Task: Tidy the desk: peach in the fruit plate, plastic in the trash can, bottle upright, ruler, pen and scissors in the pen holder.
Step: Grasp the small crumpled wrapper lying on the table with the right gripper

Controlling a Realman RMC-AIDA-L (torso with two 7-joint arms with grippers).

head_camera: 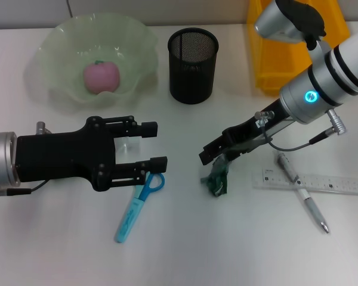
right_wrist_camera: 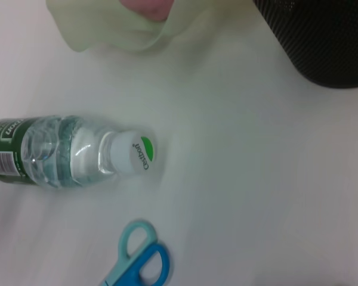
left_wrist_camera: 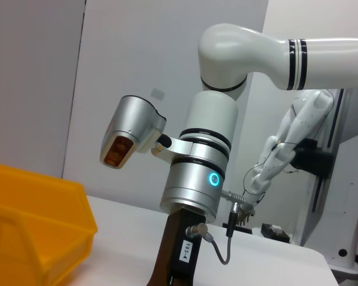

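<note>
Head view. We record a white surface (head_camera: 59,256) bearing: a pale green fruit plate (head_camera: 59,95) at the far left, with the pink peach (head_camera: 101,77) lying in it; a black mesh pen holder (head_camera: 193,65), upright, beside the plate; a yellow bin (head_camera: 268,71) at the far right. Near the front, blue scissors (head_camera: 137,208) lie flat, their handle loop just beside the left pincer (head_camera: 155,146), whose black fingers stand wide apart with nothing between them. The right pincer (head_camera: 212,154) sits low over a crumpled green plastic (head_camera: 218,182) scrap; we cannot tell whether its fingers grip it. To the right lie a clear ruler (head_camera: 322,182) and a pen (head_camera: 304,196) crossing it.

Left wrist view. We list the right arm (left_wrist_camera: 197,173), its ring lit blue, and the yellow bin (left_wrist_camera: 36,226).

Right wrist view. We list a bottle (right_wrist_camera: 65,158) lying on its side, white cap (right_wrist_camera: 134,152) on; scissors (right_wrist_camera: 140,262) handles near it; plate (right_wrist_camera: 107,30) edge and pen holder (right_wrist_camera: 322,42) beyond.
</note>
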